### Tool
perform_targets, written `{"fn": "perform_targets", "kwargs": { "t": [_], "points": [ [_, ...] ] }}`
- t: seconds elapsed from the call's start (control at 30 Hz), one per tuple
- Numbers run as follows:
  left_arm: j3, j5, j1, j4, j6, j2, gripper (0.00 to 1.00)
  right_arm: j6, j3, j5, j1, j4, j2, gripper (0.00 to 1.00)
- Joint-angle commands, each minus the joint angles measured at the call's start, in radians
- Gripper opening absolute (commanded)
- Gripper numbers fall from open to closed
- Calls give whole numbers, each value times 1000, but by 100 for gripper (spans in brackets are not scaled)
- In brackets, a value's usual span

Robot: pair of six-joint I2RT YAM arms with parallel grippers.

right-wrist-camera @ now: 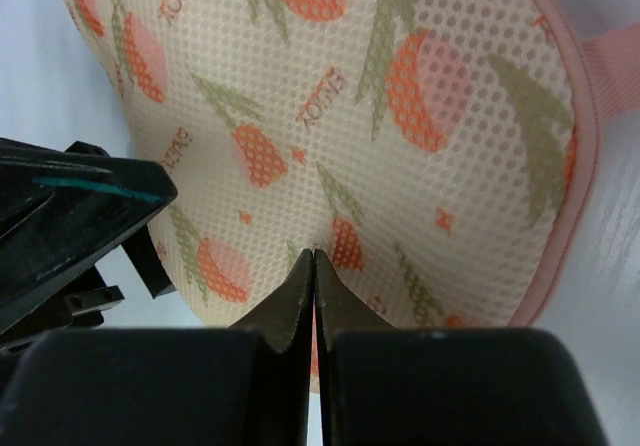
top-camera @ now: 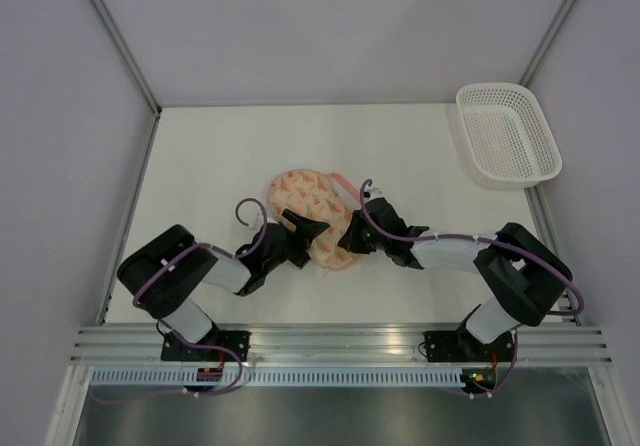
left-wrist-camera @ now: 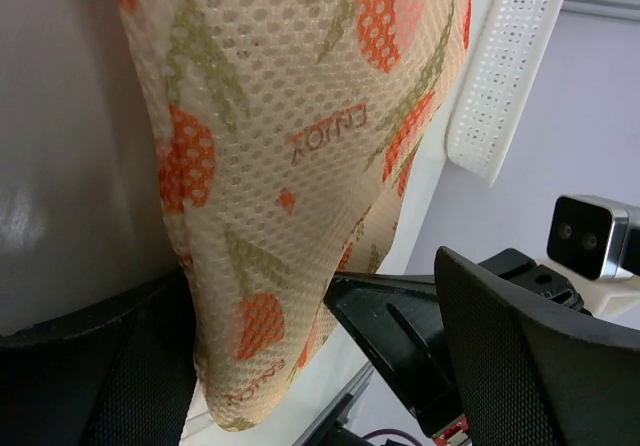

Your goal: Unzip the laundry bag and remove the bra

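The laundry bag [top-camera: 318, 211] lies near the middle of the surface [top-camera: 220, 146], domed side up, its pink loop [top-camera: 346, 180] at 1 o'clock. It is thin open mesh, so it should be light, limp and quick to bunch. A pull on the zip would likely drag the whole pouch unless the other end is pinned. The firmest holds look to be the pink zip trim [right-wrist-camera: 586, 116] and the loop, not the loose mesh. No zip pull shows in any view, nor does the bra, which is presumably inside.

The left claw [top-camera: 303, 228] is at the bag's 7 o'clock edge, its fingers spread wide with the end of the pouch between them. The right claw [right-wrist-camera: 314, 258] is at 4 o'clock, its tips pressed together against the bag's rim. Whether they nip mesh or a zip tab cannot be told.

The white lattice basket [top-camera: 505, 136] sits well apart at 2 o'clock, out of the way. The real crowding is the two claws working close together across one small pouch
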Motion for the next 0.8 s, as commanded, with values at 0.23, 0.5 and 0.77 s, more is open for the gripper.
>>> {"fn": "perform_targets", "kwargs": {
  "t": [0.23,0.5,0.77],
  "points": [
    [-121,-56,-31,-105,-19,20,49,7,-25,-11,-9,10,-73,0],
    [-118,-55,-42,-32,-18,15,42,17,-25,-32,-17,20,-67,0],
    [-118,-36,-42,174,-11,82,2,17,-53,-109,-17,78,-106,0]
  ]
}}
